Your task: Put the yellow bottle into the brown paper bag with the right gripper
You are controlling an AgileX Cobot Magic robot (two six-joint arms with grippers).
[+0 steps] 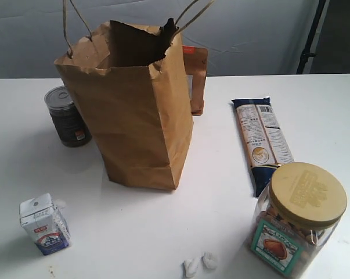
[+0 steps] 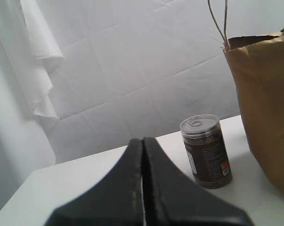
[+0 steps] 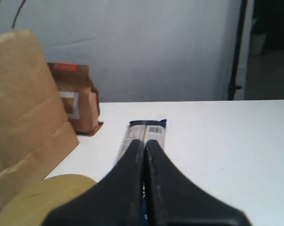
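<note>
Exterior view, nearest first: two crumpled white scraps (image 1: 199,263) lie at the front edge of the white table (image 1: 151,232). A small milk carton (image 1: 44,225) stands at about ten o'clock from them and a clear jar with a tan lid (image 1: 296,218) at about three. Farther back a long biscuit packet (image 1: 262,139) lies flat at twelve o'clock from the jar. The brown paper bag (image 1: 134,110) stands upright mid-table with its torn mouth open. A can (image 1: 67,116) stands just beside the bag at nine o'clock, and a brown-orange package (image 1: 197,78) shows behind it at two o'clock.

Neither arm appears in this view. In the right wrist view the right gripper (image 3: 144,142) has its fingers pressed together with nothing between them, pointing toward the biscuit packet. The left gripper (image 2: 142,140) is likewise closed and empty, facing the can.

The yellow bottle shows in no picture. The bag's interior is dark, so I cannot tell whether the bottle is inside. With nothing held and no bottle on the table, the drop seems done. If it is not, the right gripper must open, find the bottle, grasp its body and lift it clear of the torn rim.
</note>
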